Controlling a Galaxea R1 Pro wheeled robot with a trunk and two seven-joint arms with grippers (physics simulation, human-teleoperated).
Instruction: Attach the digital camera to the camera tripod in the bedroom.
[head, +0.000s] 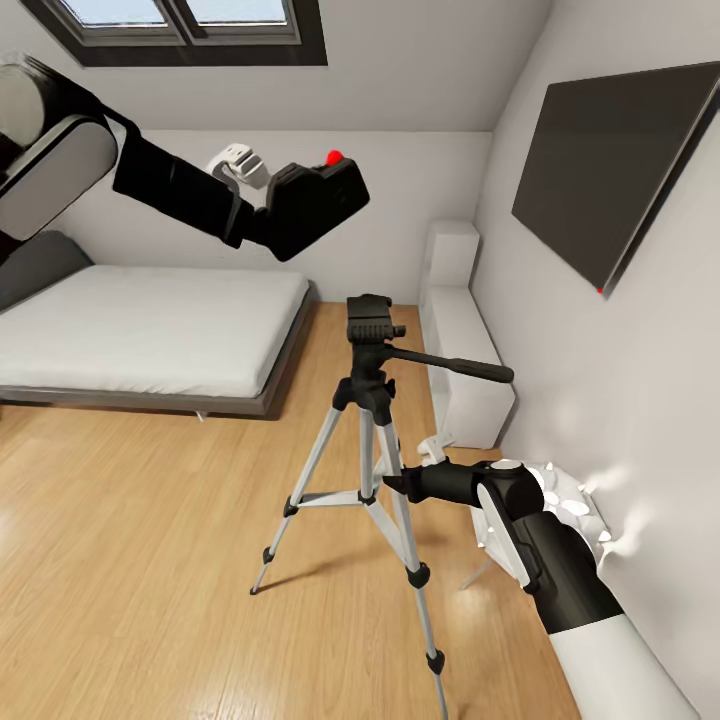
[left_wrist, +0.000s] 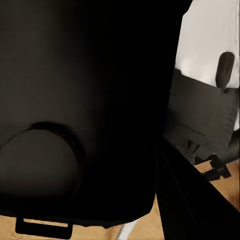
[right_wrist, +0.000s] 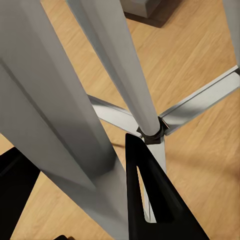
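My left gripper is raised at the upper left, shut on the black digital camera, whose red dot faces up. In the left wrist view the digital camera looms large, with one finger beside it and the tripod's black head beyond. The camera tripod stands on the wood floor in the middle of the bedroom, below and right of the digital camera, its pan handle pointing right. Low down, my right gripper is shut on a silver tripod leg, which lies between the black fingers.
A low grey bed lies at the left, under a dark-framed skylight. A wall TV hangs at the right above a white cabinet. A white flower-shaped lamp stands behind my right forearm, close to the wall.
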